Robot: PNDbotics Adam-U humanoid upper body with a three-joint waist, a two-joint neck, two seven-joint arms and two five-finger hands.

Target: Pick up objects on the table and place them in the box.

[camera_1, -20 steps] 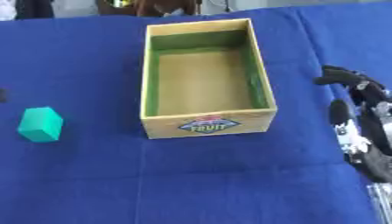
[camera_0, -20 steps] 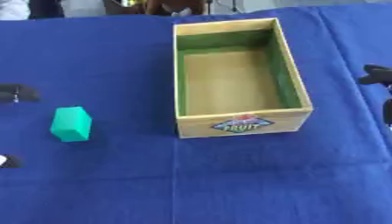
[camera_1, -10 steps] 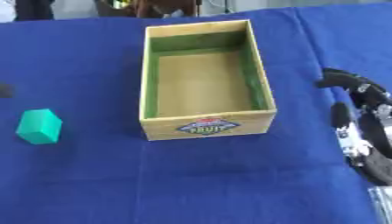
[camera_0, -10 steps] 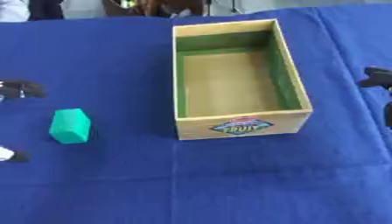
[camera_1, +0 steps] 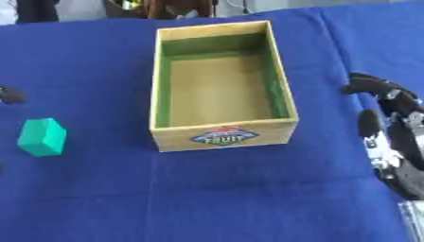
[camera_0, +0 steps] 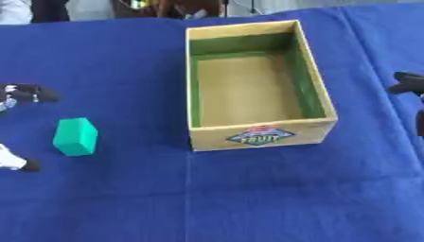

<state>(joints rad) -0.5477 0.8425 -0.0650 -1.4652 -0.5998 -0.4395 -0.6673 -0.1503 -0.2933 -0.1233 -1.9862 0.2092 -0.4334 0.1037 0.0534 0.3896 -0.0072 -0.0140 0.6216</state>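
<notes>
Here we see a blue cloth-covered table (camera_0: 248,198) with an open wooden box (camera_0: 261,134) standing near its middle, its inner walls green, its floor bare, and a fruit label on the near face. Well to the left of the box lies a green block (camera_0: 76,137), flat on the cloth and touching nothing. Our left hand (camera_0: 21,94) shows only at the left edge, with dark fingertips above the block and another tip (camera_0: 25,164) below it, spread apart on either side of the block and not touching it. Our right hand (camera_1: 389,127) sits at the right edge beside the box, fingers relaxed and holding nothing.
</notes>
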